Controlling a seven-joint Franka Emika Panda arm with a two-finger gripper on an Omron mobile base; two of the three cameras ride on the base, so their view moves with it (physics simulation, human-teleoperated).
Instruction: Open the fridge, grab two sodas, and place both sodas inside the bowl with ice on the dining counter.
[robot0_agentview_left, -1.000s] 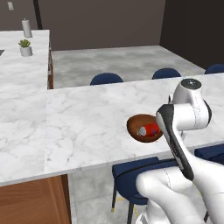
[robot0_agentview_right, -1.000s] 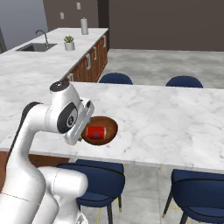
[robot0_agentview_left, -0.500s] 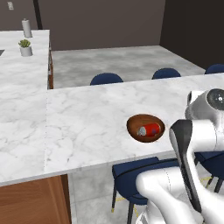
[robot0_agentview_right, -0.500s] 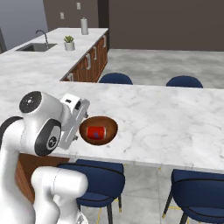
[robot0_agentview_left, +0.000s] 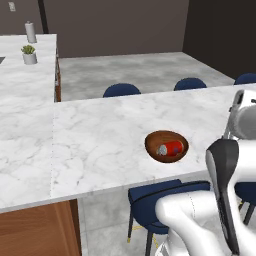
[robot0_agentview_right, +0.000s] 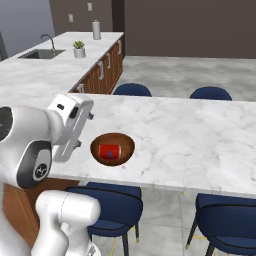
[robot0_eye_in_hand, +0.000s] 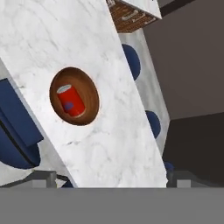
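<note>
Hand view looks down on one red soda can (robot0_eye_in_hand: 71, 100) lying on its side inside the brown wooden bowl (robot0_eye_in_hand: 89, 83), which sits on the dining counter (robot0_eye_in_hand: 61, 35) near the edge with the dark blue chairs (robot0_eye_in_hand: 17, 131). In the left base view the can (robot0_agentview_left: 171, 148) lies with its long axis roughly along the counter's length, silver top toward the sink side; from the right base view the same can (robot0_agentview_right: 110, 151) reads as a flat red shape low in the bowl (robot0_agentview_right: 125, 145). I can make out a single can for certain, and no ice cubes clearly; whether a second soda is tucked beneath is not discernible. By my judgement, at least one soda is delivered and the second may be left to fetch.

Finger tips at the bottom of the hand view stand wide apart with nothing between them, well above the bowl. A potted plant (robot0_agentview_right: 79, 48) stands on the far sink counter.
</note>
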